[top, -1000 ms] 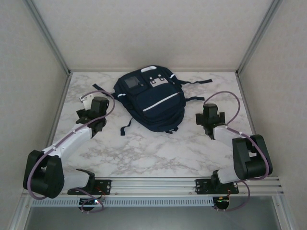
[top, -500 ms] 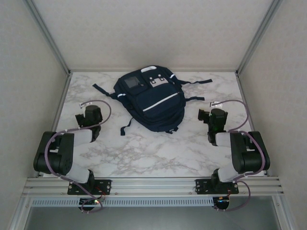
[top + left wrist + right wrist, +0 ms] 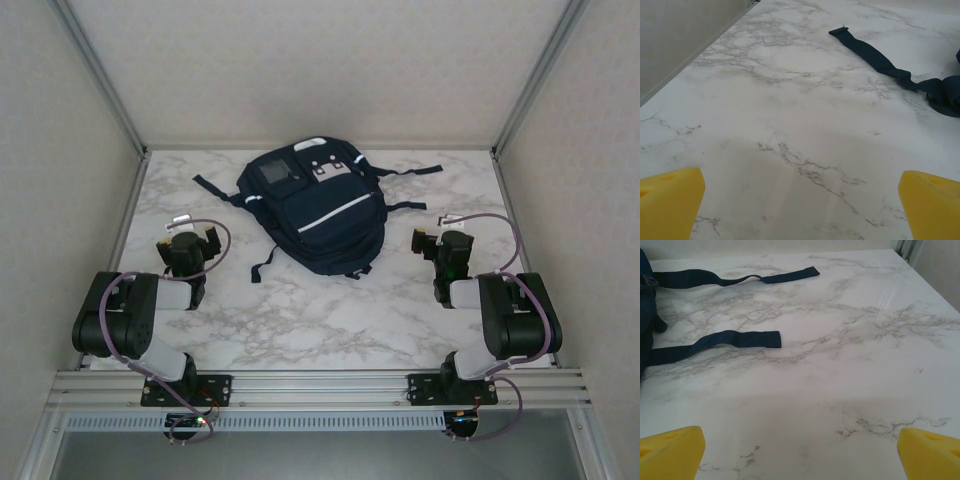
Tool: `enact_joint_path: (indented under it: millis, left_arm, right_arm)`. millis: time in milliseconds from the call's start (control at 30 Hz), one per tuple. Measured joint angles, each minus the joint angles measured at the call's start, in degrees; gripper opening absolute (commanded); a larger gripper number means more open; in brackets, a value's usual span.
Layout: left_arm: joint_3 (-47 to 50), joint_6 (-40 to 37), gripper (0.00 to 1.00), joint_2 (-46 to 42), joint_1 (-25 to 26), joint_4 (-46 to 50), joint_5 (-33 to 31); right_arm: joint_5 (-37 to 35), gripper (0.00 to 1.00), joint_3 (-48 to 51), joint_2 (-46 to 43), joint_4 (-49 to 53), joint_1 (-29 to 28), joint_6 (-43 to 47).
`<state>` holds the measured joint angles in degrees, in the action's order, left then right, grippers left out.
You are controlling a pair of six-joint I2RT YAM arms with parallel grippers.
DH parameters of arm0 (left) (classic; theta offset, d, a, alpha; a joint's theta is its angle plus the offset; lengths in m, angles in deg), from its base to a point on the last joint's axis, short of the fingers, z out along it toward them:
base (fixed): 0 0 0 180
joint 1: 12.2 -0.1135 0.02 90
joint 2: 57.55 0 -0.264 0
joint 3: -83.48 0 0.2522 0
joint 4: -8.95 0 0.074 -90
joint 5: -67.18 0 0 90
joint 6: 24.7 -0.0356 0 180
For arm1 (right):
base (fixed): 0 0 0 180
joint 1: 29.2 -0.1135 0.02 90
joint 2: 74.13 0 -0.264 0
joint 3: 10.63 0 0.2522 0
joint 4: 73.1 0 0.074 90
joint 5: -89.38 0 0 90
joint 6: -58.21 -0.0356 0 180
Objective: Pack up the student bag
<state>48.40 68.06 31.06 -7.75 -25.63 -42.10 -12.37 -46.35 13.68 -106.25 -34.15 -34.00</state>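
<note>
Between left hand [image 3: 188, 236], right hand [image 3: 445, 240]: one student bag [image 3: 318, 215]

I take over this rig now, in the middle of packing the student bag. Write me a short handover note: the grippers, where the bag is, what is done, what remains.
Left gripper: open, holds nothing, low over the table, left of the bag.
Right gripper: open, holds nothing, right of the bag.
Student bag: lies flat at the middle far part of the table, touched by neither gripper; its straps trail on the marble.
Done: the bag looks closed from above; its contents cannot be seen.
Left: probably only to check the zips before calling it packed.
</note>
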Motion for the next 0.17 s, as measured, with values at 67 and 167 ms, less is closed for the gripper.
enact_joint_path:
  millis: [67, 167]
  left_arm:
    - [0.0, 0.0, 1.00, 0.0, 0.0, -0.3, 0.0]
    - [0.0, 0.0, 1.00, 0.0, 0.0, -0.6, 0.0]
  right_arm:
    - [0.1, 0.99, 0.0, 0.0, 0.0, 0.0, 0.0]
    - [0.1, 0.99, 0.0, 0.0, 0.0, 0.0, 0.0]
